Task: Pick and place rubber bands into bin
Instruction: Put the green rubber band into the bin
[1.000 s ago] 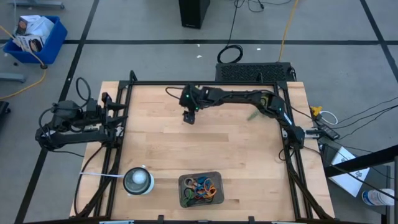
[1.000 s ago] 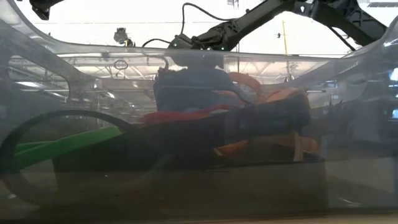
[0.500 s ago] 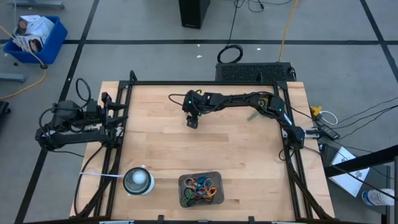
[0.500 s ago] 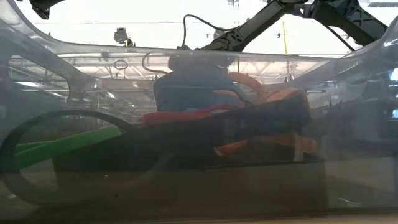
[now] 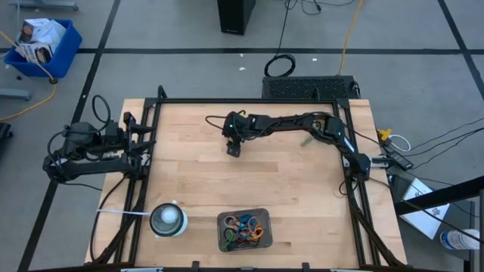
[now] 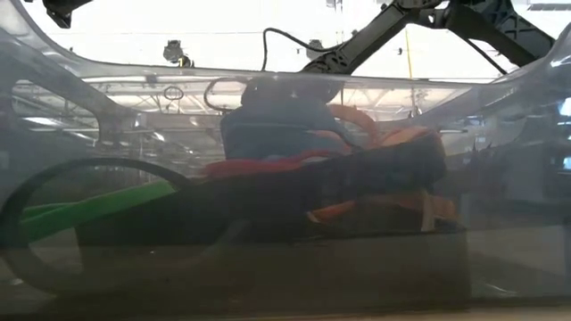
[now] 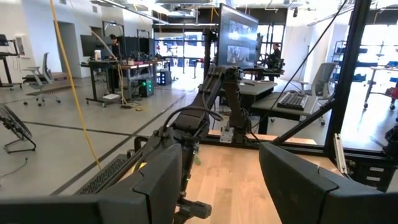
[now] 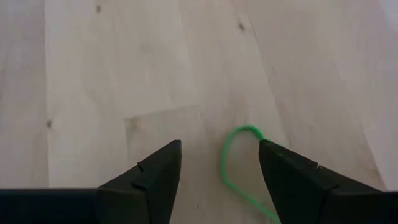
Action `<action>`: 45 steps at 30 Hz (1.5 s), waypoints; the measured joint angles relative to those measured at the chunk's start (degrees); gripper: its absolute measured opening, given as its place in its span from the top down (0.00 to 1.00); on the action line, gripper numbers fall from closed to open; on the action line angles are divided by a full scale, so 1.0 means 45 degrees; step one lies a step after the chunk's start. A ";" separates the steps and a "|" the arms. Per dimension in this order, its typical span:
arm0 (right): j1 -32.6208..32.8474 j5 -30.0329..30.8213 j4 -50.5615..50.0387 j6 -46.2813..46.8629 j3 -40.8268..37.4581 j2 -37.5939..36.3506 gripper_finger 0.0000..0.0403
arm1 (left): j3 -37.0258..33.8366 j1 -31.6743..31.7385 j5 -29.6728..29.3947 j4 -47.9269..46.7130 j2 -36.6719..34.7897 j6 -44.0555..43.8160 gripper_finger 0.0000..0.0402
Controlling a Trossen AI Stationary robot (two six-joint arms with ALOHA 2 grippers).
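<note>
pale matt wood table (image 5: pixel 287 189), faint grain.

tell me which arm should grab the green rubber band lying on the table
Right. The right gripper hangs just above the green rubber band, jaws open with the loop between them. The left gripper is parked open at the table's left edge, far off.

My high camera looks straight down on the whole table (image 5: pixel 197 181). My low one sits outside the bin (image 6: pixel 268 267), looking level toward twelve o'clock through its clear wall. The left wrist faces the room; the right wrist looks down close at the tabletop, shared with the high view.
</note>
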 joint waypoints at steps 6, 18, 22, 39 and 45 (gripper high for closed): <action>0.0044 0.0164 0.0144 -0.0198 0.0005 0.0129 0.57 | 0.0000 0.0000 0.0003 0.0000 0.0000 -0.0049 0.44; 0.0035 0.0136 -0.0036 -0.0484 0.0005 0.0129 0.79 | 0.0000 0.0000 0.0005 0.0072 0.0000 -0.0599 0.44; 0.0114 0.0205 -0.0429 -0.1374 0.0029 0.0124 0.84 | 0.0000 0.0000 0.0001 0.0103 0.0000 -0.0920 0.44; 0.0107 0.0194 -0.0653 -0.0201 0.0017 -0.0077 1.00 | 0.0000 0.0000 0.0005 0.0117 0.0000 -0.1332 0.44; 0.0197 0.0234 -0.0674 0.0035 -0.0003 -0.1605 1.00 | 0.0000 0.0000 0.0003 0.0112 0.0000 -0.1258 0.44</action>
